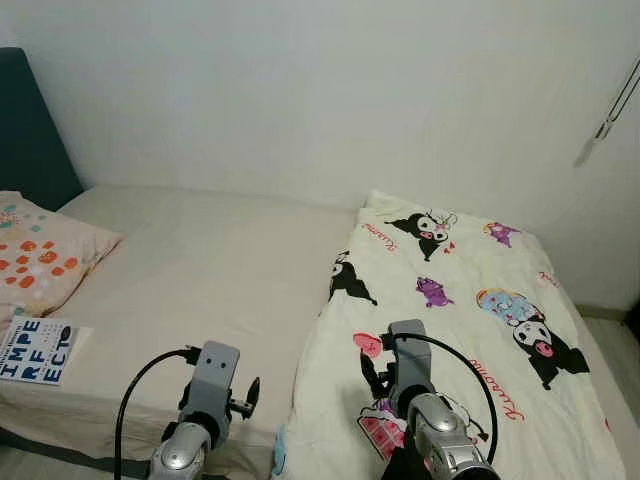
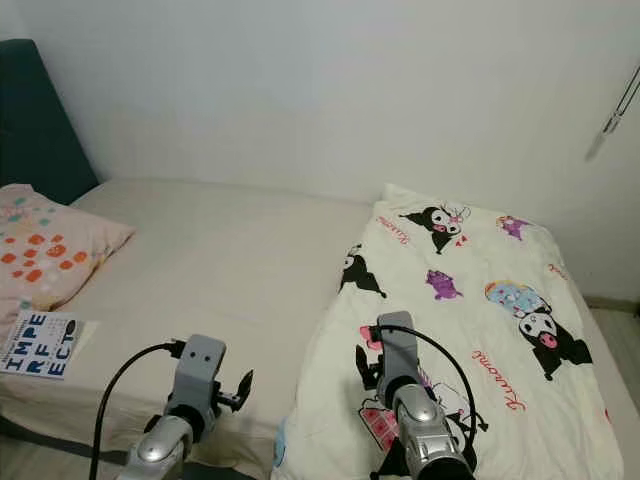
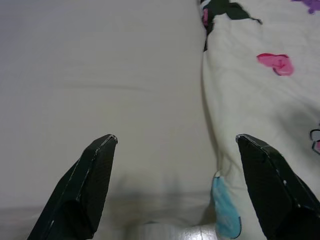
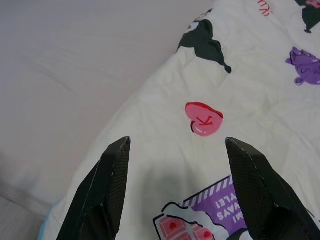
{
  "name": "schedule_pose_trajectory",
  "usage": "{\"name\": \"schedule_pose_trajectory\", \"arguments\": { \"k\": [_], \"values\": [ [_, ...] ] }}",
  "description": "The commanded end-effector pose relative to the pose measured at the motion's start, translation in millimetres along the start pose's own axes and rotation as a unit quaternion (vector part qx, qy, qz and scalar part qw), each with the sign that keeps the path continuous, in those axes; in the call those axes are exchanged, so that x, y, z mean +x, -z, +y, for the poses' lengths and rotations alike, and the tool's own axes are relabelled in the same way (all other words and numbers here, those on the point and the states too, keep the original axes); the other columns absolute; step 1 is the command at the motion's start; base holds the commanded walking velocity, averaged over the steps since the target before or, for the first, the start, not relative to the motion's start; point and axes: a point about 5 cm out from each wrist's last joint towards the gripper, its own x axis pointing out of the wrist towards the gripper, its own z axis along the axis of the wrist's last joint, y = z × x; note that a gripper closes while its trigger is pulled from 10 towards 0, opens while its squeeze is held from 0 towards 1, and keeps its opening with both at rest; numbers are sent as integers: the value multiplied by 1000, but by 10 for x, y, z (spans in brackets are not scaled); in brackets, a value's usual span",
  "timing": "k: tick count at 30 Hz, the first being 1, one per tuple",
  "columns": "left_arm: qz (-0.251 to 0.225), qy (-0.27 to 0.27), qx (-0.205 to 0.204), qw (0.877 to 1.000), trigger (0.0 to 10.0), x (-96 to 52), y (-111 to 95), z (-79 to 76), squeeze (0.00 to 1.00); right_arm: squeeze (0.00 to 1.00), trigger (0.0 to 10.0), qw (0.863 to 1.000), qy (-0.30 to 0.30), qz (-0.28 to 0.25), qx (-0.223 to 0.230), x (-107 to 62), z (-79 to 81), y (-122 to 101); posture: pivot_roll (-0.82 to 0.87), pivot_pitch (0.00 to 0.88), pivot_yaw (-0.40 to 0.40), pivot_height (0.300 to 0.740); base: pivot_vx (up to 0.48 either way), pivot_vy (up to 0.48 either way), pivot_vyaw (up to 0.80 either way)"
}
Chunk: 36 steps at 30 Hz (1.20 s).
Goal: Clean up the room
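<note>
A cream blanket (image 1: 470, 330) printed with cartoon figures covers the right half of the bed, its left edge folded along the middle. My left gripper (image 3: 176, 137) hangs open over the bare beige sheet (image 1: 210, 270) near the bed's front edge, just left of the blanket's edge (image 3: 215, 125). My right gripper (image 4: 177, 140) is open above the blanket's front left part, over a pink heart print (image 4: 204, 118). Both jaws hold nothing. A blue and white book (image 1: 34, 350) lies at the front left edge of the bed.
A pillow (image 1: 40, 262) with orange spots rests at the left, against a dark headboard (image 1: 30, 130). A white wall (image 1: 330, 90) runs behind the bed. A strip of floor (image 1: 625, 345) shows at the far right.
</note>
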Motion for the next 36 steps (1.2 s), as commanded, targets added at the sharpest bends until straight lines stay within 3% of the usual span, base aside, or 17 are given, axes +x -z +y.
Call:
{"name": "schedule_pose_trajectory", "arguments": {
  "k": [1,10,36],
  "values": [
    [10,5,6,1000,10000,2,29,-15,0,0,10000,1000,10,3,11,-23,-36,32,-9,69,-48,740,0,0,0],
    [2,-35,-38,999,10000,33,-13,54,0,0,10000,1000,13,1,14,-30,-51,26,-15,70,-48,740,0,-64,0],
    [7,-34,-30,999,10000,-13,30,52,0,0,10000,1000,9,6,18,-50,-44,59,-17,57,-56,740,0,-387,0]
  ]
}}
